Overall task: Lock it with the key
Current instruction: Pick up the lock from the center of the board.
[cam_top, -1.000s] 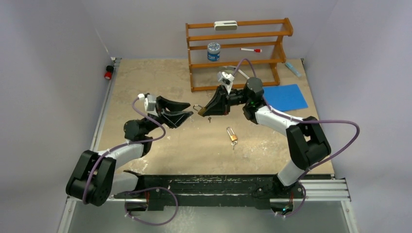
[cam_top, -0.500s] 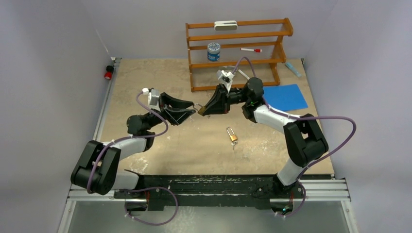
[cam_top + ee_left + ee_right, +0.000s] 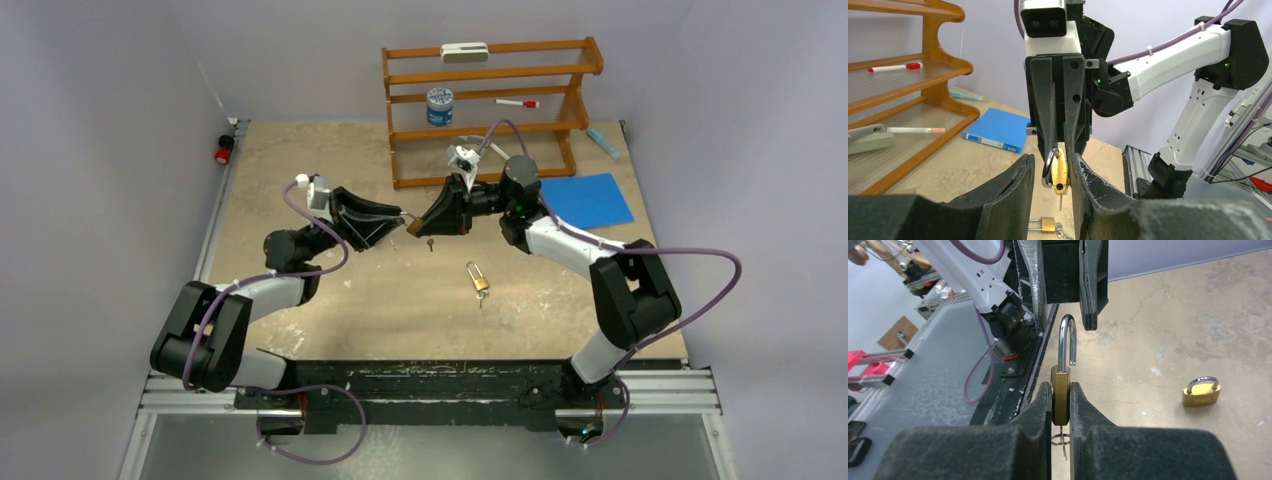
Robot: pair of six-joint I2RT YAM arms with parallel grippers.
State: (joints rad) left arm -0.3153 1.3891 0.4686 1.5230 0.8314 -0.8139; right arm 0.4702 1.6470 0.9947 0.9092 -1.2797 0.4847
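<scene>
My right gripper [image 3: 415, 228] is shut on the body of a brass padlock [image 3: 1060, 395] and holds it above the table. Its steel shackle [image 3: 1068, 340] is open and points toward my left gripper. A key [image 3: 431, 243] on a small ring [image 3: 1060, 439] hangs from the underside of the lock. My left gripper [image 3: 396, 218] is open, with a finger on each side of the padlock [image 3: 1060, 172] and its fingertips clear of the brass. In the right wrist view the left gripper [image 3: 1065, 325] straddles the shackle's top.
A second brass padlock [image 3: 479, 281] with keys lies on the table below and right of the grippers; another, without keys, shows in the right wrist view [image 3: 1201, 392]. A wooden rack [image 3: 490, 110] with a tin [image 3: 439, 105] and marker [image 3: 517, 103] stands behind. A blue folder [image 3: 587, 199] lies at the right.
My left gripper has partly closed at the held padlock, and its open fingers now flank the lock. The right gripper has stayed almost still with the padlock.
</scene>
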